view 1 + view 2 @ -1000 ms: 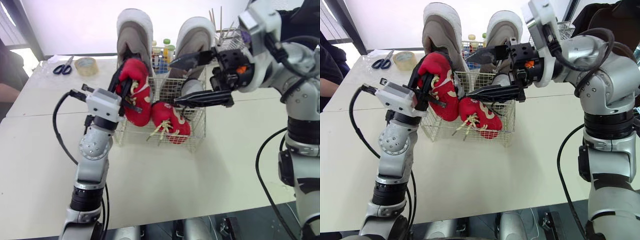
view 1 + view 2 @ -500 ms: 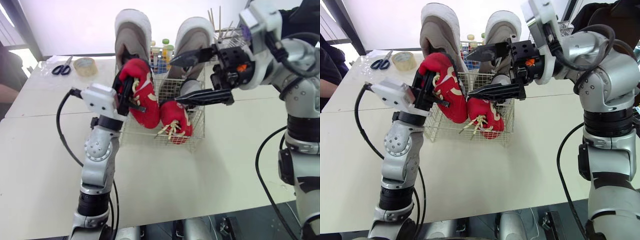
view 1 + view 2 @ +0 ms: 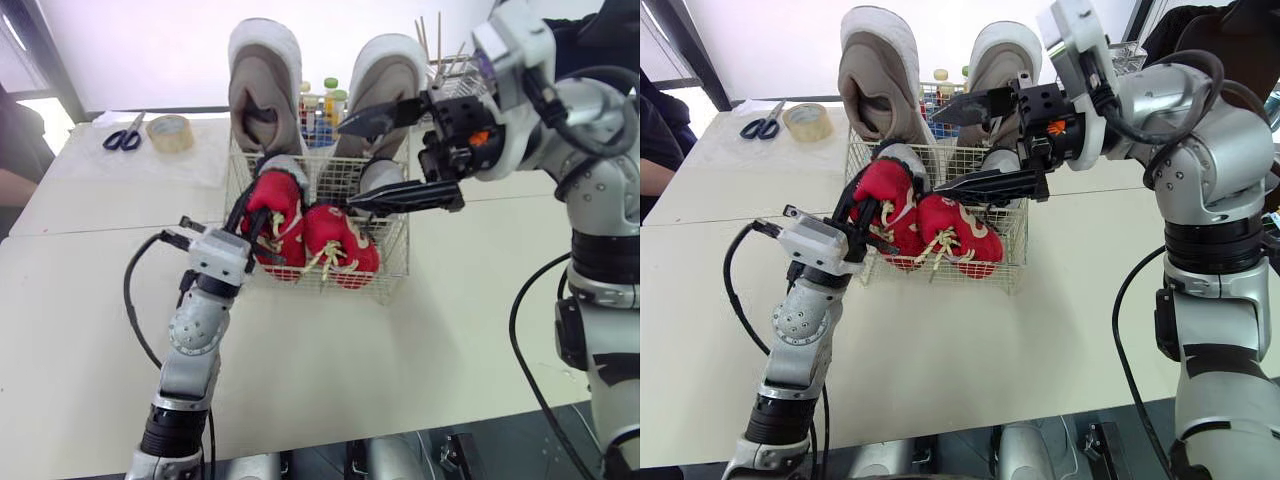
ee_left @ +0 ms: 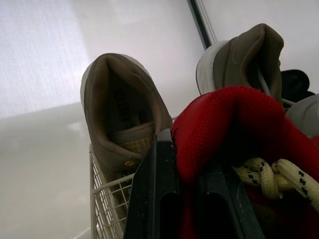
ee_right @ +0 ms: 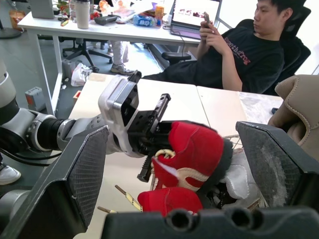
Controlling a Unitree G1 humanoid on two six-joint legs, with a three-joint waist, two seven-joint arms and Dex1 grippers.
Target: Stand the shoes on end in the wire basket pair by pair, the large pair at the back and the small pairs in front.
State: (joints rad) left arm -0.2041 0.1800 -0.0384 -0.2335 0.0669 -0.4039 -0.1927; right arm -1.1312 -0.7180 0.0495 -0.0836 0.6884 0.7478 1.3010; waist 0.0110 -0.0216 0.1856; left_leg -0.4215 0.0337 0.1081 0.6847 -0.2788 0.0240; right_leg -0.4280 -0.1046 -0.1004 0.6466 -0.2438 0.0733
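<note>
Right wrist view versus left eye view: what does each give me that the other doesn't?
Extra in the right wrist view: a laptop and a phone held by a seated person. Extra in the left eye view: scissors, a tape roll and bottles behind the basket. Shared: the left gripper shut on a red shoe in the basket, the second red shoe beside it, the open right gripper.

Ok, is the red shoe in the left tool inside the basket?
Inside: the red shoe sits behind the front wires of the basket, beside the other red shoe, left tool shut on it.
</note>
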